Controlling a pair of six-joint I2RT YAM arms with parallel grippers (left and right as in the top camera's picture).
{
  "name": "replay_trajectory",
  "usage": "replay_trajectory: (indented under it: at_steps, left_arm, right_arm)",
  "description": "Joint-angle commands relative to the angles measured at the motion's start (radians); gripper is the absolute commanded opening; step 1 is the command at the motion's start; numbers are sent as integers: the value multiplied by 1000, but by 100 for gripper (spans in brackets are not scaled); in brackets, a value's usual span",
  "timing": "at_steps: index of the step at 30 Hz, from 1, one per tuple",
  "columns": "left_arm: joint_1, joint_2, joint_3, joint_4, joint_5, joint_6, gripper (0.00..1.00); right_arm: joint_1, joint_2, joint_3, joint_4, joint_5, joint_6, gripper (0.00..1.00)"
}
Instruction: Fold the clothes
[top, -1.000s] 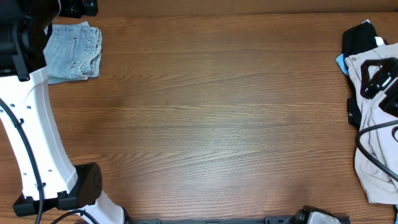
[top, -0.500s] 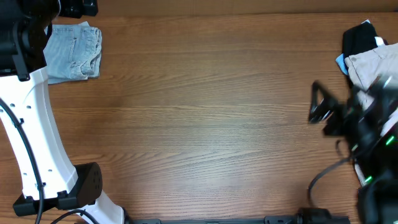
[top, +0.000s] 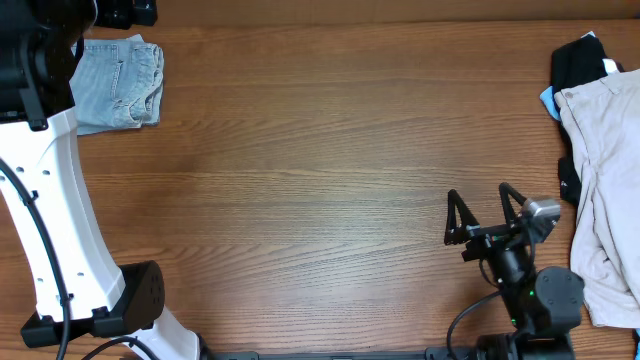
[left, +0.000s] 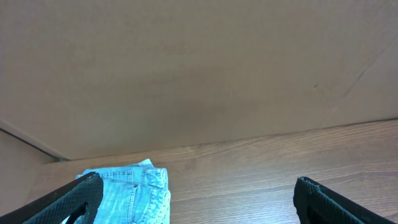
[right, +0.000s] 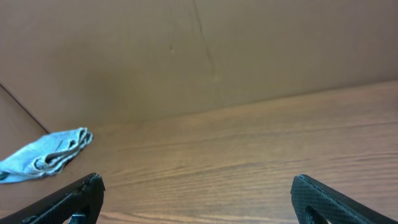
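Looks all but finished: finds the jeans (top: 120, 85) folded into a small bundle at the far left corner of the table (top: 320, 180). Shows the left gripper (left: 199, 202) spread wide and empty near them, the right gripper (top: 483, 213) likewise parted, holding nothing, beside the beige trousers (top: 600, 200). Leaves, at a guess, only tidying.

Right arm (top: 522, 272) crouches low, left arm (top: 52, 200) stretches far; both pairs of jaws spread wide.

table (top: 330, 180) far-left corner: jeans (top: 120, 85) on it | table right edge: trousers (top: 605, 200) on it | table far-right corner: second garment (top: 578, 62) partly under trousers | table near-right: right gripper (top: 479, 195) above it, left of trousers
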Motion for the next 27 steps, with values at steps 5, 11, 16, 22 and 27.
replay_trajectory:
  at_steps: [5, 11, 16, 22, 27]
  left_arm:
    - [-2, 4, -4, 1, 1, -18, 100]
    - [-2, 4, -4, 1, 1, -18, 100]
    - [-2, 4, -4, 1, 1, -18, 100]
    - [-2, 4, -4, 1, 1, -18, 100]
    - [-2, 4, -4, 1, 1, -18, 100]
  right_arm:
    - [11, -92, -143, 107, 11, 19, 100]
    - [20, -184, -193, 101, 12, 18, 100]
    - [19, -252, -194, 38, 19, 18, 100]
    - [19, -250, -194, -70, 18, 18, 100]
    - [19, -250, -194, -70, 18, 18, 100]
